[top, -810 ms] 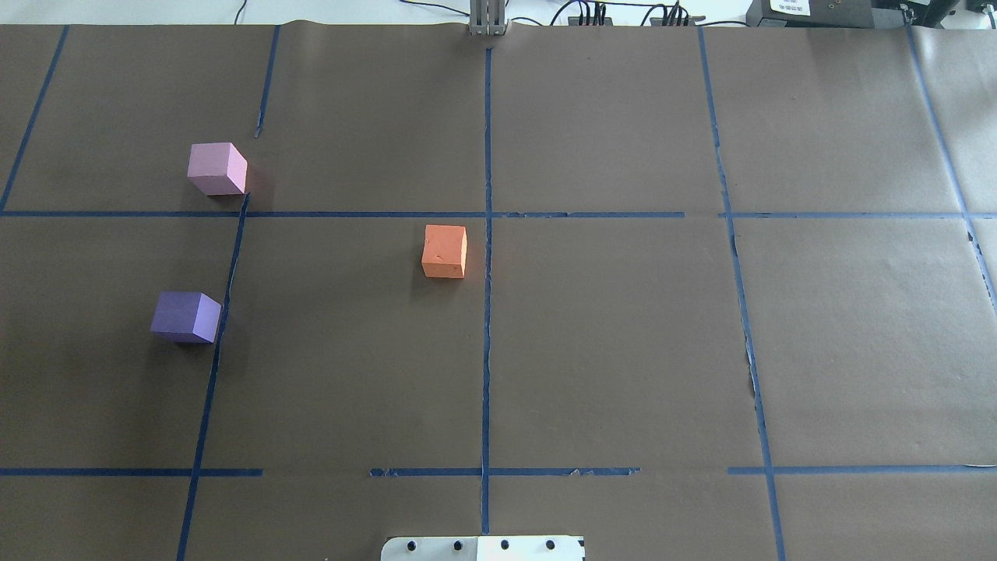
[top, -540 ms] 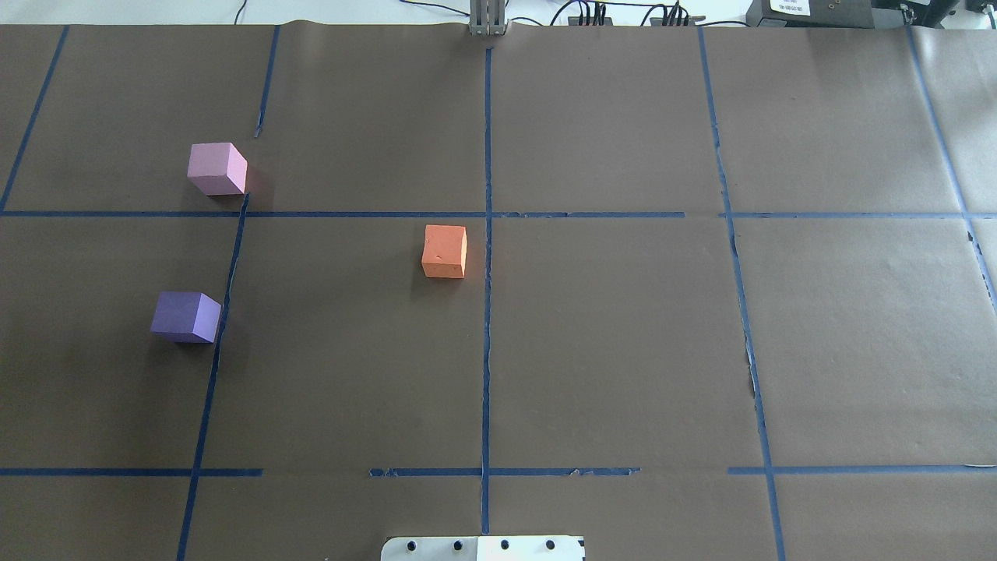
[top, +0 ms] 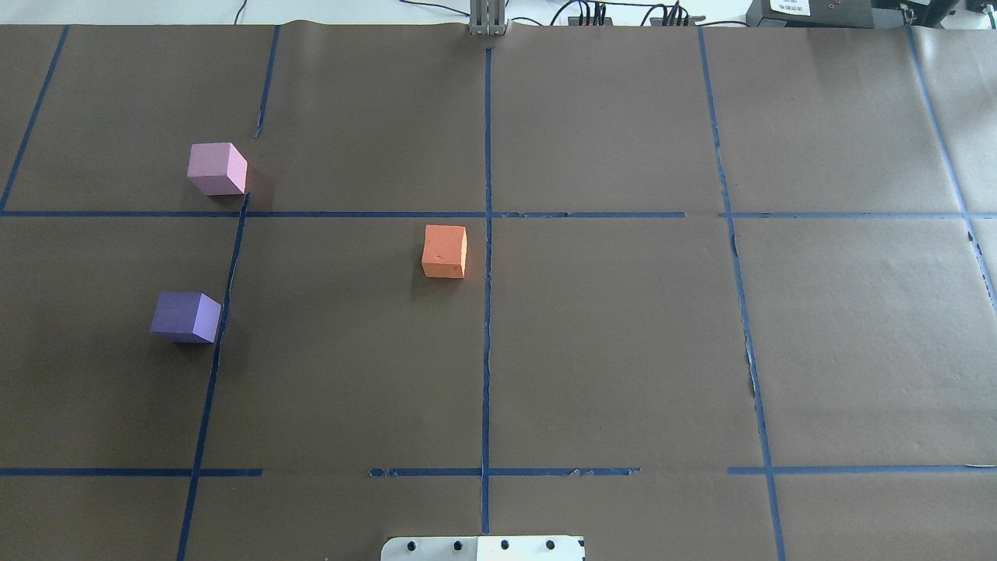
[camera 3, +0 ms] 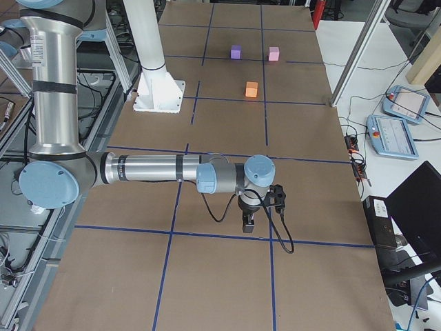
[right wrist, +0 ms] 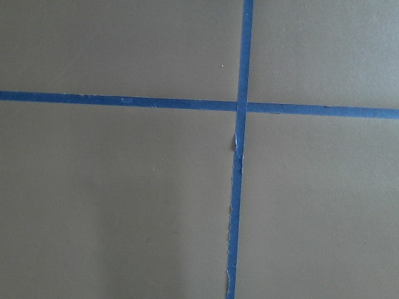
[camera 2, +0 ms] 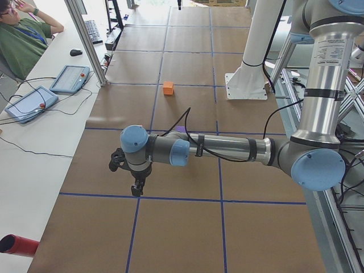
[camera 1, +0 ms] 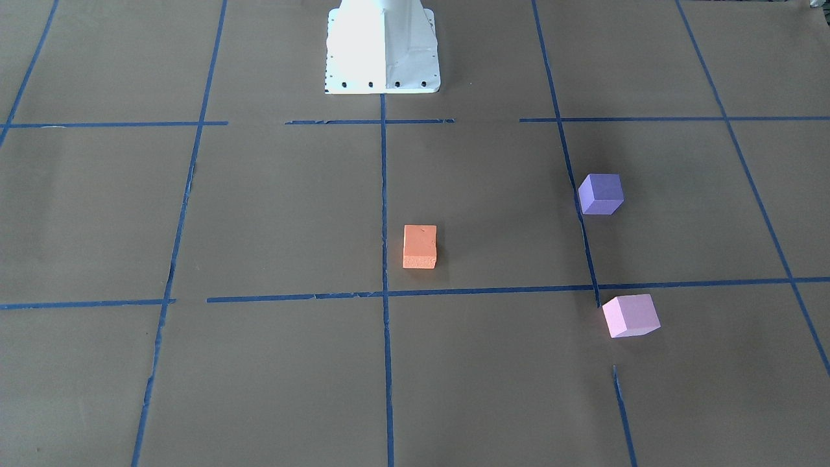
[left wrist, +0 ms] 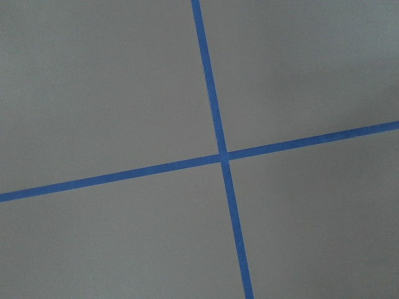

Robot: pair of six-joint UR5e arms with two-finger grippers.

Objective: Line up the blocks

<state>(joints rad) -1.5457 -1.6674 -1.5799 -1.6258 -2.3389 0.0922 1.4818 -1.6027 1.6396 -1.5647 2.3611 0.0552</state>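
Orange block (top: 444, 251), purple block (top: 185, 317), pink block (top: 216, 168): 3 cubes, well apart.
All lie far past the left gripper (camera 2: 136, 189) and right gripper (camera 3: 249, 223); I cannot tell if their fingers are spread. Purple's edge sits just beside blue tape (top: 208, 389).

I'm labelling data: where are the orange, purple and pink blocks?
orange block (top: 444, 249), overhead view, middle of its top face
purple block (top: 185, 317), overhead view, middle of its visible faces
pink block (top: 216, 168), overhead view, middle of its visible faces
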